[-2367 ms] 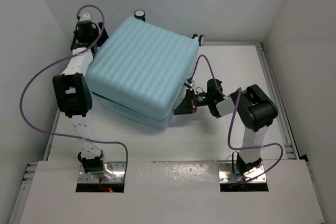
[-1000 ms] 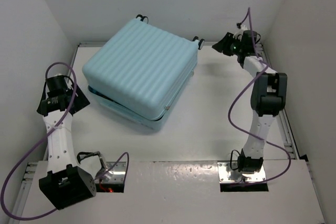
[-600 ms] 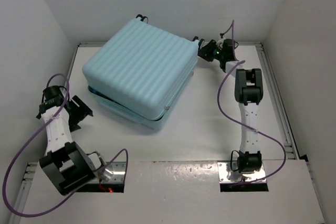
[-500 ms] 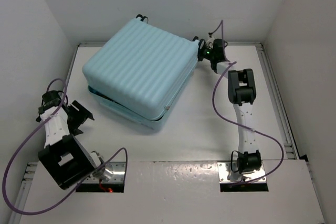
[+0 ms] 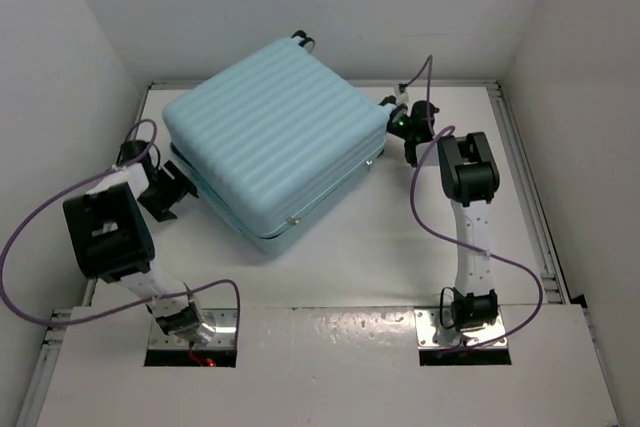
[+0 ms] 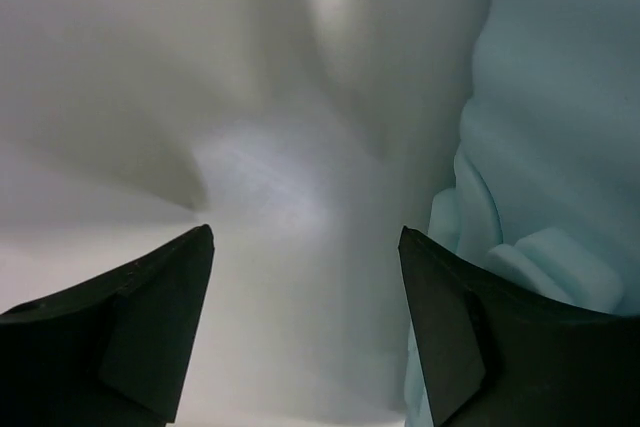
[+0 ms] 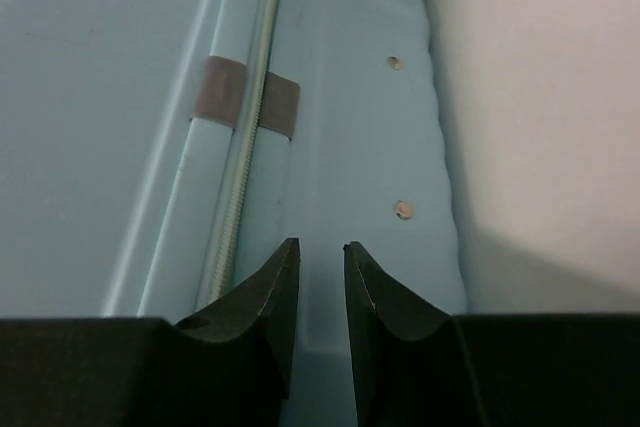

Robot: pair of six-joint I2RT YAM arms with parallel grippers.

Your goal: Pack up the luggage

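The luggage (image 5: 275, 142) lies shut and flat on the white table, ribbed shell up, a black wheel (image 5: 300, 40) at its far corner. My left gripper (image 5: 172, 187) stands at its left side. In the left wrist view this gripper (image 6: 305, 234) is wide open over bare table, with the luggage (image 6: 560, 127) just to the right of the right finger. My right gripper (image 5: 393, 119) is at the right corner. In the right wrist view it (image 7: 320, 244) points at the luggage's smooth side (image 7: 340, 97) beside the zipper (image 7: 243, 167), its jaws a narrow gap apart with nothing between them.
The white table (image 5: 420, 237) is boxed in by white walls at the left (image 5: 60, 87), back and right. The arm bases sit in cut-outs at the near edge (image 5: 330, 337). Purple cables loop from both arms.
The luggage has turned clockwise, its far wheel going right and its near corner left. My left gripper has swung down to its left side. The right jaws have opened a little.
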